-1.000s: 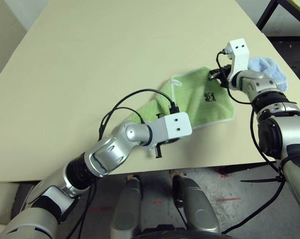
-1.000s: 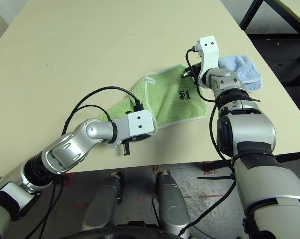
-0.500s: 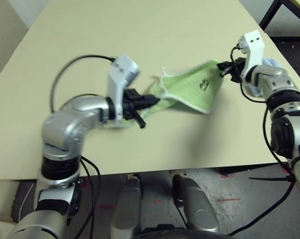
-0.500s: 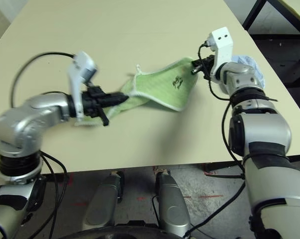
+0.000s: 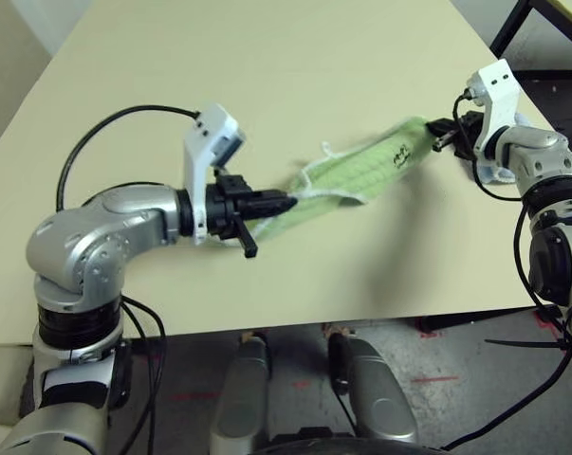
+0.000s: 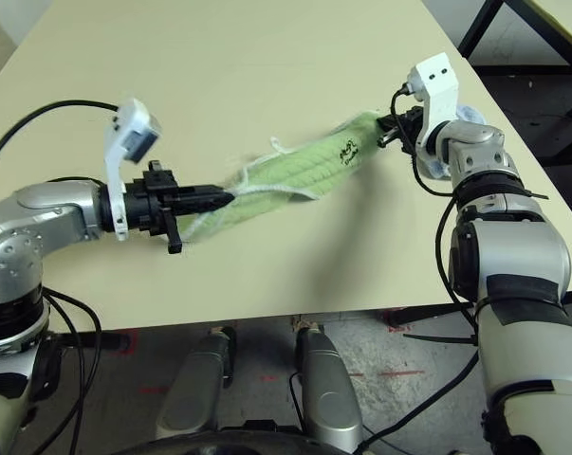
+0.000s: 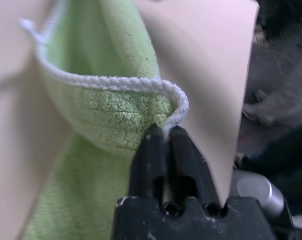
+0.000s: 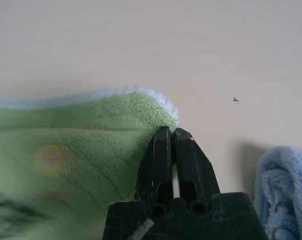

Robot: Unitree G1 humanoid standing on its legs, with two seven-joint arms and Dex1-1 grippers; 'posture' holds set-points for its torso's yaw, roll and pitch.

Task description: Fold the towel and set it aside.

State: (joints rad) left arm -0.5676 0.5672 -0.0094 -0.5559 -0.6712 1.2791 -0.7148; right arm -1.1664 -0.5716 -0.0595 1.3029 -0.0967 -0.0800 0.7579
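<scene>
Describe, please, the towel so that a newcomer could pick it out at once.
Over the beige table, between the two arms, hangs the towel, pinched at one end by the left tool and at the other by the right tool. It is light green with white trim, unlike the blue cloth.

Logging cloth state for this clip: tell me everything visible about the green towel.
The towel is a small light green ribbed cloth with white edge trim, a small white loop and a black embroidered mark. It hangs stretched in a sagging band above the table, pinched at one corner by the left hand and at the opposite end by the right hand.
</scene>
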